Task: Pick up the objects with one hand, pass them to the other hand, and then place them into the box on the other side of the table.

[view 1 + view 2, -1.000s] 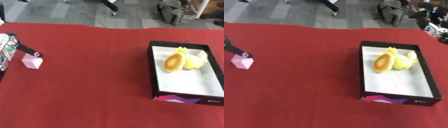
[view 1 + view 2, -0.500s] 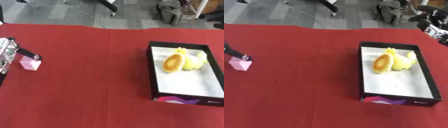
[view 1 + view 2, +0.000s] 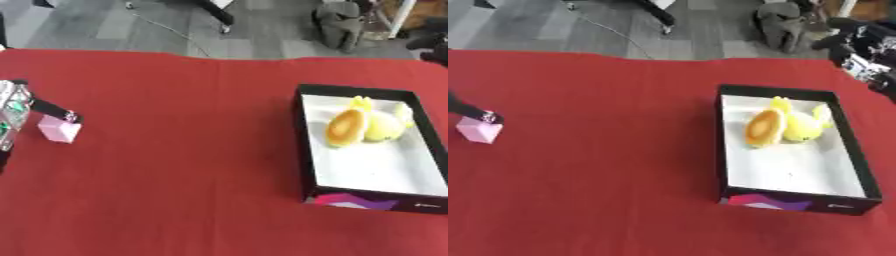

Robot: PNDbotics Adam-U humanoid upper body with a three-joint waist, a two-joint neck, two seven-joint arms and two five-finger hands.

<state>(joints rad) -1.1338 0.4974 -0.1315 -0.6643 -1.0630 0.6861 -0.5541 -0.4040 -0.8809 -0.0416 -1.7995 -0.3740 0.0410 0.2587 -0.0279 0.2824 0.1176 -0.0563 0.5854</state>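
— Where's the action?
— Far left of the red table: the left hand has a straight finger down on the pink block, nothing curled round it.
— And the box?
— Right side, holding a yellow plush toy and an orange bun-shaped piece.
— Right hand?
— At the upper right edge; I can't tell its fingers.

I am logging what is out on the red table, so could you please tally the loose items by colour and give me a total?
Pink: 1, a small block at the table's left edge, by the left robot hand.
Yellow: 1, a soft toy in the box.
Orange-tan: 1, an oval item in the box.
Total: 3.
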